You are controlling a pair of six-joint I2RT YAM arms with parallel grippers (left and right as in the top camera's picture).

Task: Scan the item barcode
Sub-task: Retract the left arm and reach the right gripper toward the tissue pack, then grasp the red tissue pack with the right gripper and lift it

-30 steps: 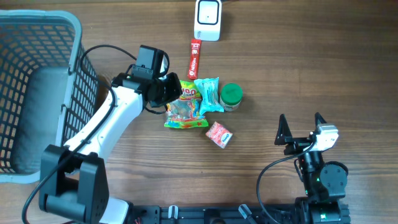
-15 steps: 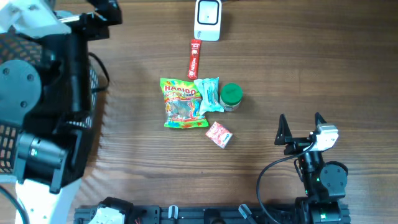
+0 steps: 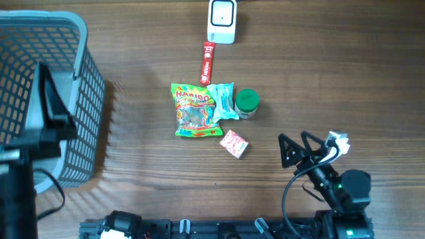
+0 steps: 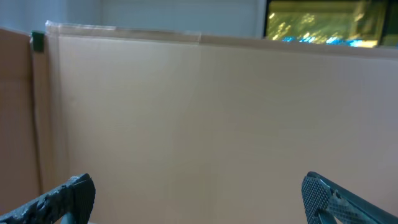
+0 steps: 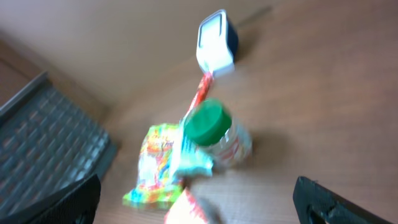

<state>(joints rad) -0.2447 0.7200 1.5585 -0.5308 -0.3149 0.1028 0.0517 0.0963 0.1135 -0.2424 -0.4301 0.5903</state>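
Two open, empty grippers: left gripper (image 4: 196, 200) up by the basket (image 3: 85, 33), right gripper (image 3: 294, 141) nearest the jar (image 5: 235, 143) mid-surface (image 3: 345, 73) beside the bag (image 3: 194, 109), so grasp below the cap (image 5: 207, 122) and face its barcode to the scanner (image 3: 222, 20).

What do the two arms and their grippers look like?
The right arm is black, with a white part at the wrist and a black cable beside it. The right gripper has two black pointed fingers. The left arm is a dark blurred shape; its fingers look dark grey and rough.
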